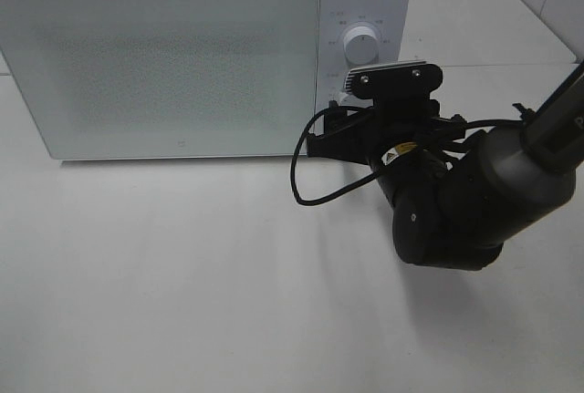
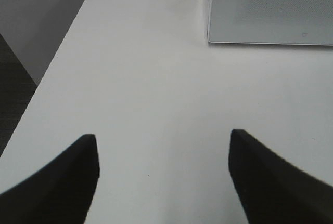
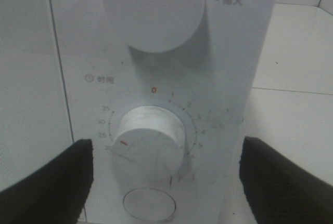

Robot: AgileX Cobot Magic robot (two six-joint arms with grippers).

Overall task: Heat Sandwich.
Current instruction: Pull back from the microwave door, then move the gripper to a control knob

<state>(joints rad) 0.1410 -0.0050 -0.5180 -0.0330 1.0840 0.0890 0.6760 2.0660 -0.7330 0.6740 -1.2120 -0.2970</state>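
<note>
Plainly, a white microwave (image 1: 164,56) stands on the white table (image 1: 182,274); left pincer (image 2: 162,135) and right pincer (image 3: 166,142) gape, holding nothing.

The sandwich cannot be seen in any view; the white microwave (image 1: 205,56) stands on the tabletop (image 1: 182,302); its big speckled door (image 1: 137,65) is shut; two round white knobs sit on the right of its front, one above the other; the top knob (image 3: 153,11) is plain; the lower knob (image 3: 148,141) has a small red line pointing near the 20, away from the red 0.
</note>
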